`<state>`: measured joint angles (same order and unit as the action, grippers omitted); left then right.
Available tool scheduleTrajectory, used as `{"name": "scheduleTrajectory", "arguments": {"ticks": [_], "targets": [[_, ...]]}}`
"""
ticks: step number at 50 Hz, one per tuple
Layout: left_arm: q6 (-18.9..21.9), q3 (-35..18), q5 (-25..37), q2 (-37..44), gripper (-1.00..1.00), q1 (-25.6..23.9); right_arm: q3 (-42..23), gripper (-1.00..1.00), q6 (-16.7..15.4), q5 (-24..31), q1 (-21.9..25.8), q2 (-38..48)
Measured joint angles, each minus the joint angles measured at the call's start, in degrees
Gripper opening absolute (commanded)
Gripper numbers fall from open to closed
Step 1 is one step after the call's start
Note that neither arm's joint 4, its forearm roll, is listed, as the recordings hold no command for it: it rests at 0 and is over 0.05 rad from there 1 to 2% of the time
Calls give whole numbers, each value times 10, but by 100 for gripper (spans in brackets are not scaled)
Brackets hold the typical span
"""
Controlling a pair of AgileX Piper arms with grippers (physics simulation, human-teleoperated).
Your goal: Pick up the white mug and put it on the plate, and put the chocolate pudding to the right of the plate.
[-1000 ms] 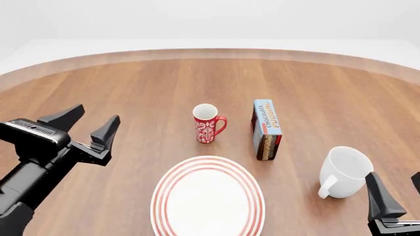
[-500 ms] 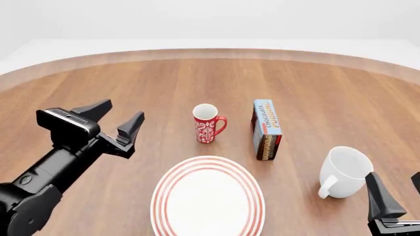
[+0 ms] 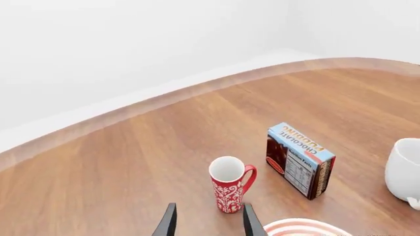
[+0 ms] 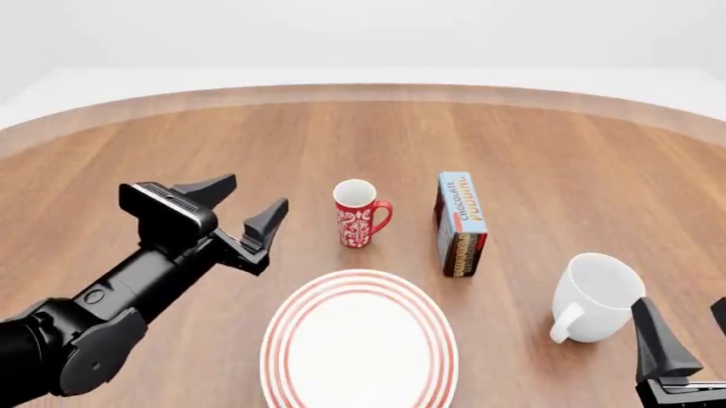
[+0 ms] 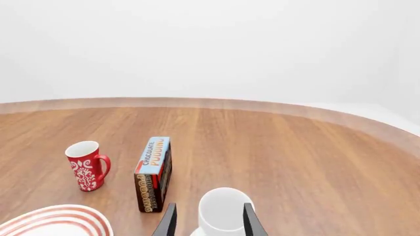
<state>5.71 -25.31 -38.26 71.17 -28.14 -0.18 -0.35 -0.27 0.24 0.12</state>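
Bright, even, diffuse light with no visible source fills all three views, leaving only faint soft shadows beside the red mug [image 4: 360,213] and the chocolate pudding [image 4: 461,223] on the wooden table [image 4: 567,170], with no glare, everything sharp, and the table's edge bowed.

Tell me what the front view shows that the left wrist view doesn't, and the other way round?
Only the front view shows most of the plate, the left arm behind its open left hand, and the right hand at the corner. Only the left wrist view shows the chocolate pudding carton's nutrition panel. Both show the red mug, the pudding and the white mug, though the wrist view cuts the white mug off.
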Motion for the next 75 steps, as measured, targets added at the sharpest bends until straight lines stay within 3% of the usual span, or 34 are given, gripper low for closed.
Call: {"name": "scheduleTrajectory", "arguments": {"ticks": [37,75], "targets": [[-14,-53,-6,80,100,-104,0,100,0,0,0,0],[-20,-129,24,143,100,-180,0,100,3,2,-1,0]]}}
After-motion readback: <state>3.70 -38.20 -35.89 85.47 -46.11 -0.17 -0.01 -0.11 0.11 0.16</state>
